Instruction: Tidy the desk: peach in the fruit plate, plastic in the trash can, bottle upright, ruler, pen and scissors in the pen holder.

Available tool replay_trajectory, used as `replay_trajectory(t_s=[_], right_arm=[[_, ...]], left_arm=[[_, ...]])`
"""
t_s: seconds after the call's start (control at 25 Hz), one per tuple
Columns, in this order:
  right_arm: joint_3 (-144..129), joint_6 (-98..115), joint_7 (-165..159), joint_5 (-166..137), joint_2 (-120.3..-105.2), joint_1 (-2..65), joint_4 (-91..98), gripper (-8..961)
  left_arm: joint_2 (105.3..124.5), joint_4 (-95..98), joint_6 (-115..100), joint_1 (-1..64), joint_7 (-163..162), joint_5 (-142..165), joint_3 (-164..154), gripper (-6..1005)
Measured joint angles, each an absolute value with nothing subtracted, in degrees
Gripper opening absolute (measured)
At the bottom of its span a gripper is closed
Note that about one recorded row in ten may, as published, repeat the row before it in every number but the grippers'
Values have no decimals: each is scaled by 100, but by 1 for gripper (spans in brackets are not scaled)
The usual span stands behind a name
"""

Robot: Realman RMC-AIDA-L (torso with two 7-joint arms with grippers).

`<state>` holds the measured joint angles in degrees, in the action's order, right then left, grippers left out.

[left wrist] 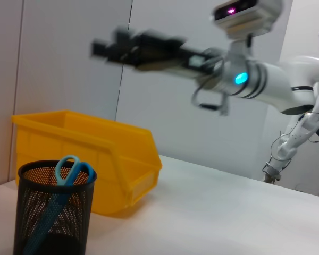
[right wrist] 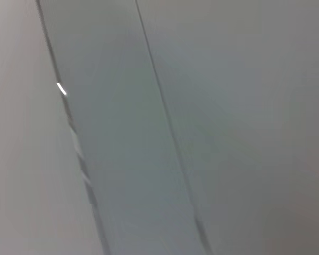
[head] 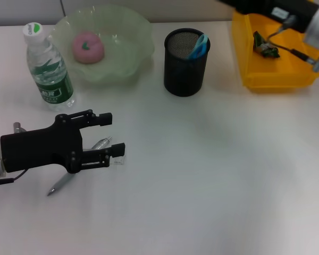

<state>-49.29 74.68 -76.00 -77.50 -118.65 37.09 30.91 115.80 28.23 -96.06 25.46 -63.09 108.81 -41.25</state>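
My left gripper (head: 116, 134) is open, low over the table at the front left, its fingers either side of the upper end of a silver pen (head: 61, 184) lying flat. A water bottle (head: 49, 66) stands upright at the back left. A pink peach (head: 87, 47) lies in the green fruit plate (head: 133, 37). Blue scissors (head: 200, 46) stand in the black mesh pen holder (head: 185, 66), which also shows in the left wrist view (left wrist: 53, 212). A plastic scrap (head: 266, 47) lies in the yellow bin (head: 274, 74). My right gripper (left wrist: 109, 47) is high over the bin, blurred. Only the end of a ruler shows.
The clear end of a ruler lies by the left gripper's lower finger. The right arm (head: 287, 13) crosses above the yellow bin at the back right. The right wrist view shows only a grey wall.
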Motion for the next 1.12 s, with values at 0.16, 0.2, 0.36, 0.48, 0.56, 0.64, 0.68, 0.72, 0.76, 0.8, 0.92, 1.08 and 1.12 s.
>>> replay_trajectory(t_s=[0.16, 0.2, 0.36, 0.48, 0.56, 0.64, 0.68, 0.72, 0.76, 0.8, 0.92, 1.08, 1.12], right_arm=[[-4955, 8758, -7847, -7667, -11653, 3266, 3312, 770], [-4970, 9013, -7858, -7760, -11570, 3194, 3333, 779], [-4970, 9767, -8016, -8784, -11223, 3058, 3389, 799], [-4943, 9914, -8043, -9658, -11090, 3053, 3416, 809], [-4943, 9902, -7976, -10221, -11071, 3054, 3457, 815], [-4944, 9857, -7880, -10650, -11095, 3067, 3498, 815], [-4939, 9814, -7832, -10824, -11116, 3071, 3517, 815], [-4936, 9771, -7792, -10944, -11138, 3073, 3527, 814], [-4936, 9728, -7768, -10999, -11150, 3073, 3532, 814], [-4939, 9689, -7750, -11034, -11161, 3073, 3534, 814], [-4953, 9604, -7738, -11059, -11167, 3069, 3534, 814], [-4943, 9573, -7735, -11068, -11188, 3071, 3533, 814], [-4941, 9554, -7734, -11069, -11196, 3073, 3531, 814]], left_arm=[[11531, 2843, -9607, 2559, -6375, 10881, -4100, 785], [11520, 2861, -9607, 2563, -6413, 10882, -4096, 785], [11446, 3025, -9609, 2583, -6712, 10938, -4119, 785], [11362, 3165, -9642, 2584, -6918, 10956, -4136, 785], [11288, 3258, -9674, 2606, -7065, 10970, -4139, 785], [11238, 3397, -9720, 2652, -7234, 11018, -4152, 785], [11226, 3541, -9754, 2677, -7371, 11087, -4165, 785], [11223, 3675, -9781, 2697, -7484, 11155, -4174, 785], [11226, 3859, -9799, 2724, -7626, 11258, -4179, 785], [11239, 4078, -9827, 2766, -7818, 11418, -4189, 785], [11264, 4327, -9855, 2840, -8007, 11605, -4205, 785], [11445, 5267, -10006, 3356, -8792, 12555, -4549, 785], [11569, 5671, -10031, 3618, -9027, 13009, -4744, 785]])
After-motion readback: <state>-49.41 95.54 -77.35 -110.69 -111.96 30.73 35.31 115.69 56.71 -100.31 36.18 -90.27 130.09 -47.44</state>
